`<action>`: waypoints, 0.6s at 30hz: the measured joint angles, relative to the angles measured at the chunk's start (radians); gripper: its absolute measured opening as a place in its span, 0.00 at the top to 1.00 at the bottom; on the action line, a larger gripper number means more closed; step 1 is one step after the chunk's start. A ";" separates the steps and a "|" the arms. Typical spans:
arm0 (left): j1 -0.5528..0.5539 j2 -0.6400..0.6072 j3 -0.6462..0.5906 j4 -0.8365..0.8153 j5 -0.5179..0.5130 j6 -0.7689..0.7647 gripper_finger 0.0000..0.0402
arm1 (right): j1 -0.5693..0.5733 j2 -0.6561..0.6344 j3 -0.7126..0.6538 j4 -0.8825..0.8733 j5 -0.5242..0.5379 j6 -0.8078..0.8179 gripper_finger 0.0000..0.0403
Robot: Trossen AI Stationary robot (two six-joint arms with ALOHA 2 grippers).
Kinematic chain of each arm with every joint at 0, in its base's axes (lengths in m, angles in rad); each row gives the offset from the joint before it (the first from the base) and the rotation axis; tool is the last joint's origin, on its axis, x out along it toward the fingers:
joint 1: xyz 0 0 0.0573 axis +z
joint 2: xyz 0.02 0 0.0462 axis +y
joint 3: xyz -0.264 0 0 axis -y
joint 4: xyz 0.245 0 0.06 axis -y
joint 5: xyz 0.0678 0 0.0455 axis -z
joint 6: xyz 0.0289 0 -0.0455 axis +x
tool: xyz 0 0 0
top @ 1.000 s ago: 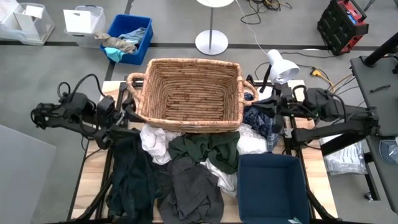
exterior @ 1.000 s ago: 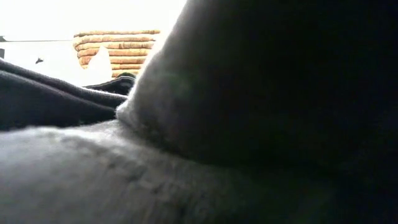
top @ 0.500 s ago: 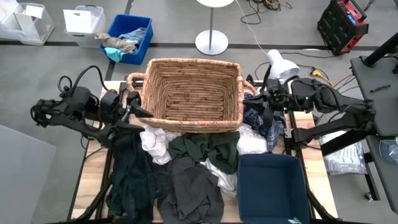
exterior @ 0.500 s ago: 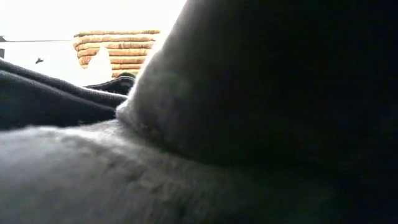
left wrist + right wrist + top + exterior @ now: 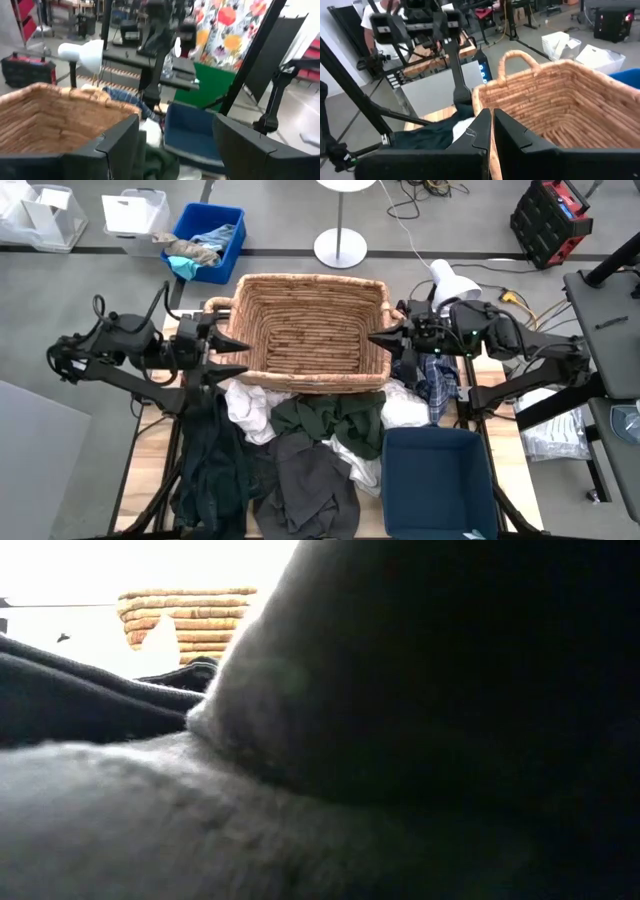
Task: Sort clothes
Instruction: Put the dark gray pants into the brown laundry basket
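The clothes lie in a heap on the table in front of a wicker basket (image 5: 310, 330): a black one (image 5: 210, 460), a dark grey one (image 5: 305, 480), a dark green one (image 5: 330, 420), white ones (image 5: 250, 405) and a navy plaid one (image 5: 435, 385) under my right arm. My left gripper (image 5: 232, 356) is open and empty at the basket's left wall, its fingers wide apart in the left wrist view (image 5: 175, 150). My right gripper (image 5: 378, 337) is shut and empty over the basket's right rim, also seen in its wrist view (image 5: 491, 137).
A navy bin (image 5: 435, 480) stands at the table's near right. A white lamp (image 5: 455, 285) stands behind my right arm. A blue bin with rags (image 5: 205, 240) and clear boxes (image 5: 135, 210) sit on the floor beyond. A dark garment (image 5: 420, 690) fills most of the low view.
My right gripper has gone toward the table's left, from beside the plaid garment to the basket's right rim. My left gripper has gone toward the table's far side, up to the basket's left wall. The clothes have stayed where they were.
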 joint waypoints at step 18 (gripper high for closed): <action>0.000 0.043 0.034 -0.149 -0.219 -0.029 0.42 | 0.016 0.373 0.685 -0.667 -0.031 -0.128 0.97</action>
